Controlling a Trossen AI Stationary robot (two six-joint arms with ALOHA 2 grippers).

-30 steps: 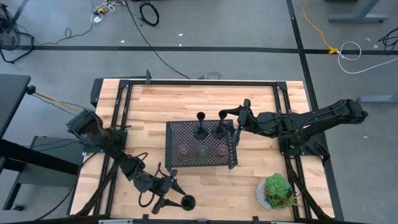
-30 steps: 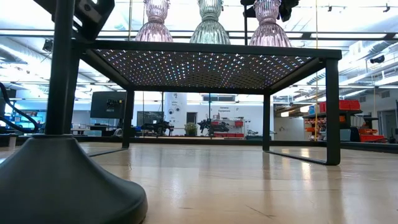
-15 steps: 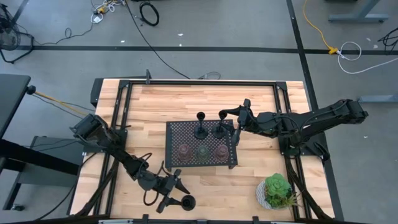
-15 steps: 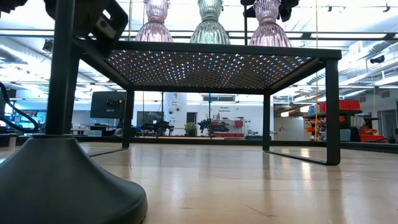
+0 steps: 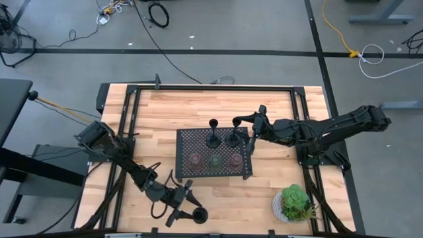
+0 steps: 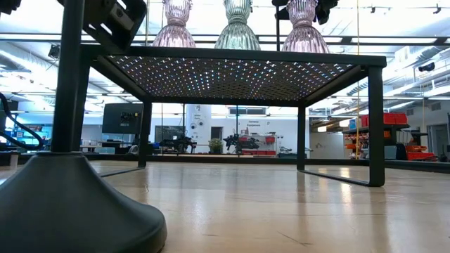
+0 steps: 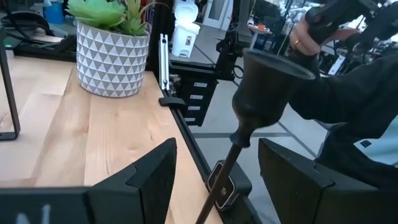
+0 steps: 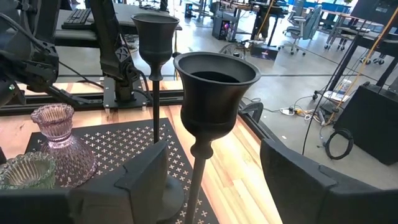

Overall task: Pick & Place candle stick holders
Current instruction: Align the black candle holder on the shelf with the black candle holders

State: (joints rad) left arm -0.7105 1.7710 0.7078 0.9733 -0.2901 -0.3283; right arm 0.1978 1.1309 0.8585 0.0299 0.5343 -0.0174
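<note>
left end effector [image 5: 187,205]: fingers apart around thin stem of third black metal candle holder [image 5: 199,214] at counter [image 5: 158,112] near edge, base hidden in wrist view | right end effector [image 5: 252,135]: fingers apart around black holder [image 5: 234,138] on black holey tray [image 5: 198,140] | glass holders' tops cut off in low view

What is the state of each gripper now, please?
Left gripper: open, fingers on either side of the stem of the black candle stick holder at the table's front edge, not closed.
Right gripper: open around the black holder on the tray.
</note>
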